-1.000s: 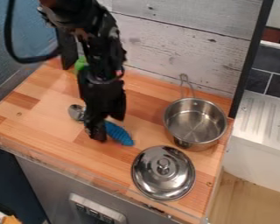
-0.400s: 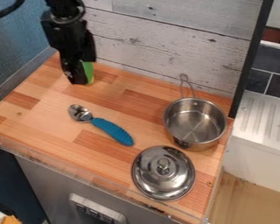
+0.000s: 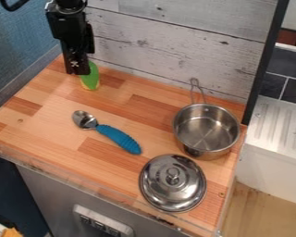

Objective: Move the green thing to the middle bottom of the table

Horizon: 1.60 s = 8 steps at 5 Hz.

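Note:
At the back left of the wooden table (image 3: 58, 121) stands the green thing (image 3: 90, 77), its lower end yellowish. The black gripper (image 3: 77, 72) hangs at its upper left and covers part of it. Whether the two touch cannot be told, and how the fingers stand is unclear.
A spoon with a blue handle (image 3: 118, 138) lies mid-table. To the right stands a steel pot (image 3: 206, 128), its handle toward the back wall. A steel lid (image 3: 173, 183) lies in front of the pot. Walls bound the table's back and left.
From over the spoon, the gripper has moved toward the back left, then slightly farther up beside the green thing. The spoon, pot and lid have not moved.

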Available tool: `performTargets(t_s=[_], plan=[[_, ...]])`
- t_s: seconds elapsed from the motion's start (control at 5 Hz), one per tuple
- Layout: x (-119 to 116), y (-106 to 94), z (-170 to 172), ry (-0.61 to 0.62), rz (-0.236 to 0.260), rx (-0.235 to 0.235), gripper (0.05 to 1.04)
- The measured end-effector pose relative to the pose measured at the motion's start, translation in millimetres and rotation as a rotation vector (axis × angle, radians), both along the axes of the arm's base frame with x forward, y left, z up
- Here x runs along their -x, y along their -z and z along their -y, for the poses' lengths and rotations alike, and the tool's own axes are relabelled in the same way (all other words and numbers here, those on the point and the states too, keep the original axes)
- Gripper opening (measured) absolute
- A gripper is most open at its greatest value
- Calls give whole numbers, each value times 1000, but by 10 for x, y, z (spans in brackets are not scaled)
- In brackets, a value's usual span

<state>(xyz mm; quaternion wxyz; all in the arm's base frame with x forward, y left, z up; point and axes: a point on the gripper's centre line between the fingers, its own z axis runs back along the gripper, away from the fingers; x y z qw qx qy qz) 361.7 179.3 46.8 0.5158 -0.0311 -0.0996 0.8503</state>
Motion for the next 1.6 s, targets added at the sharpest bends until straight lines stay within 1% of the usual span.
performTargets(t_s=[0.2, 0.4, 0.6, 0.8, 1.0, 1.2, 1.4, 1.6], plan=[[-22, 118, -36, -9, -36, -18, 1000], [-44, 230, 15, 6, -59, -30, 946], [-34, 326, 22, -6, -52, -49, 726], [-12, 346, 47, 2, -52, -48, 723], [29, 347, 112, 12, -47, -26, 723], [135, 306, 197, 26, -54, -4, 723], [252, 51, 301, 40, -8, 21, 723], [479, -57, 386, 66, 6, 50, 723]])
